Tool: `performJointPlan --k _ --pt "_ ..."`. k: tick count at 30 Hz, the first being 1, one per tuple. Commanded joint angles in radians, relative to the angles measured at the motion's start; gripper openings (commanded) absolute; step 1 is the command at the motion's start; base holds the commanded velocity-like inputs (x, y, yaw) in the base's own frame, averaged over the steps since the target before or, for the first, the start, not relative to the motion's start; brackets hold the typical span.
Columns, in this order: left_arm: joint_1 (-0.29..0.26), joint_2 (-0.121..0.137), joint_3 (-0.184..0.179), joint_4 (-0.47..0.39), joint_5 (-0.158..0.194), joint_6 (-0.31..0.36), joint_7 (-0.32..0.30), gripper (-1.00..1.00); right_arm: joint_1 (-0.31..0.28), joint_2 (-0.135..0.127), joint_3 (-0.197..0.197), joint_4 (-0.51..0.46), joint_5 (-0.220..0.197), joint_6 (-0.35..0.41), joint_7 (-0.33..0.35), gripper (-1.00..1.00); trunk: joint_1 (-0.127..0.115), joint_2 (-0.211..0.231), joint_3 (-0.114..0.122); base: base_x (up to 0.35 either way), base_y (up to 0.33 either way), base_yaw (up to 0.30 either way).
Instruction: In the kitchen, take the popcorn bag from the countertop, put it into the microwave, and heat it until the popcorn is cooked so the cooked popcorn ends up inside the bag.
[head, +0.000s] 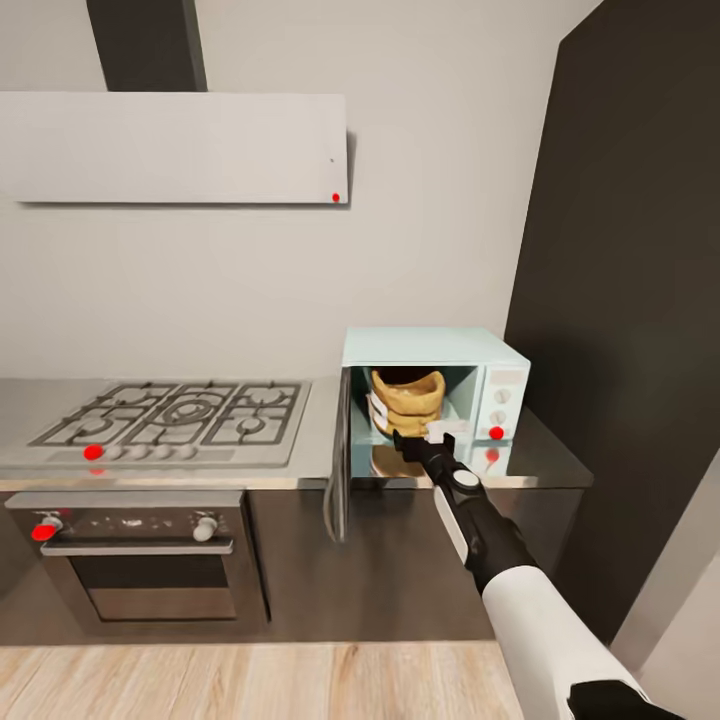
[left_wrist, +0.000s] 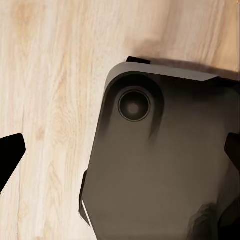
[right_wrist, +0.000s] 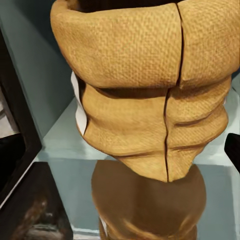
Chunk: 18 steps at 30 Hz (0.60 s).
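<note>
The pale mint-blue microwave (head: 435, 347) stands on the grey countertop (head: 310, 462) with its dark door (head: 340, 455) swung open to the left. Inside stands the mustard-tan popcorn bag (head: 407, 398), upright, rolled rim on top, mirrored in the glossy countertop in front. My right gripper (head: 425, 438) is at the microwave's mouth, just in front of the bag (right_wrist: 145, 100). It is open, its dark fingertips (right_wrist: 6, 156) spread wide on either side and not touching the sack. My left gripper (left_wrist: 120, 152) is open over the wood floor, above the robot's dark base (left_wrist: 165, 165).
A gas hob (head: 180, 412) lies left of the microwave, with a built-in steel oven (head: 140, 560) under it and a white hood (head: 175, 148) above. A tall dark cabinet (head: 620, 300) rises close to the microwave's right side. Light plank floor (head: 250, 680) runs along the cabinets.
</note>
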Motion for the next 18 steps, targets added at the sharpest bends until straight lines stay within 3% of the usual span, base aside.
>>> performJointPlan --k 1,18 --pt "0.0 0.0 0.001 -0.001 0.006 -0.003 0.001 1.0 0.0 0.0 -0.001 0.006 0.007 0.006 0.001 1.0 0.001 -0.001 -0.001 0.294 0.0 0.0" --pt "0.0 0.0 0.001 -0.001 0.006 -0.003 0.0 1.0 0.0 -0.001 -0.001 0.015 0.01 0.006 -0.001 1.0 0.001 -0.001 -0.001 0.268 0.0 0.0"
